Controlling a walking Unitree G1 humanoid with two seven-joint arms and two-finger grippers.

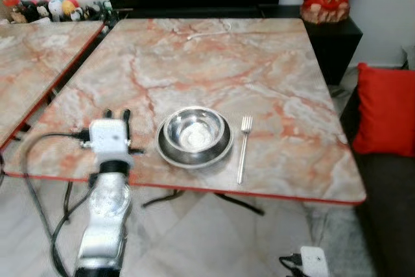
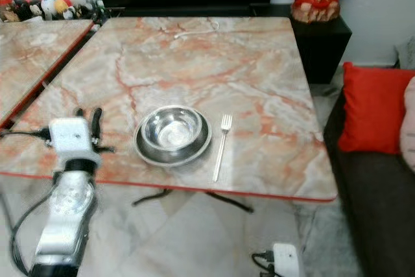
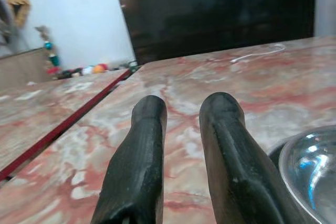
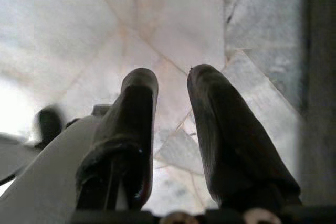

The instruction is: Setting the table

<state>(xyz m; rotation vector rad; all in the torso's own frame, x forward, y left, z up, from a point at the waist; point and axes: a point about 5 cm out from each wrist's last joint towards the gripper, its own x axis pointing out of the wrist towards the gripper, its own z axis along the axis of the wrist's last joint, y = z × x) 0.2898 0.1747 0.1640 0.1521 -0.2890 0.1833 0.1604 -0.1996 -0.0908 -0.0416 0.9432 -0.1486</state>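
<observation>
Fork (image 1: 244,149) lies lengthwise, tines toward table (image 1: 214,63) far edge, beside bowl (image 1: 194,135). Left gripper (image 1: 117,115) narrowly parted, empty; right gripper (image 4: 170,85) likewise, apparently.

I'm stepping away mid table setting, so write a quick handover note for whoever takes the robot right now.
Left end effector: over the table's near edge, left of the bowl, fingers slightly apart, holding nothing.
Right end effector: hanging over the floor tiles, fingers apart, empty.
Things: steel bowl sits in a steel plate near the front edge; fork lies right beside them on the right, tines pointing away.
Done: one place has plate, bowl and fork.
Left: no spoon, knife or cup in view; any further places not yet laid.
</observation>
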